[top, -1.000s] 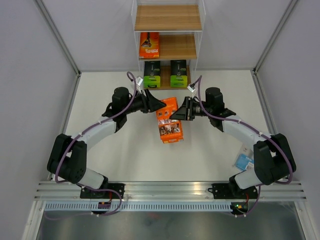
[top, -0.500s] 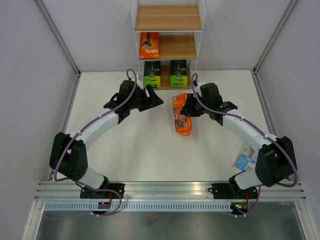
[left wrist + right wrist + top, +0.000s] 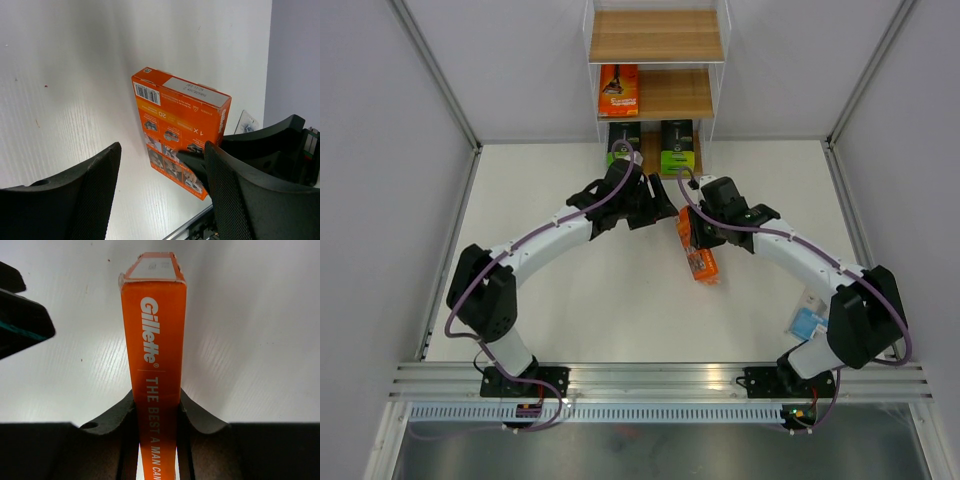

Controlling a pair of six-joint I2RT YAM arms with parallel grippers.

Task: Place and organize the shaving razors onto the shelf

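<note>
My right gripper (image 3: pixel 693 234) is shut on an orange razor pack (image 3: pixel 700 254), held on edge above the floor in front of the shelf (image 3: pixel 655 35). In the right wrist view the pack's narrow side (image 3: pixel 152 340) runs up between both fingers (image 3: pixel 120 415). Just left of it my left gripper (image 3: pixel 664 206) stands open, and its wrist view shows the pack's printed back (image 3: pixel 180 120) beyond its empty jaws. Another orange pack (image 3: pixel 618 90) stands on the middle tier. Two green-and-black packs (image 3: pixel 677 148) are on the bottom tier, the left one partly hidden by my left arm.
A light blue razor pack (image 3: pixel 808 322) lies on the floor at the right, beside my right arm's base. White walls close in both sides and the back. The shelf's top board holds nothing.
The right gripper has carried the orange pack right and down, turning it on edge. The left gripper has come off the pack, opened wider, and swung right after it.
</note>
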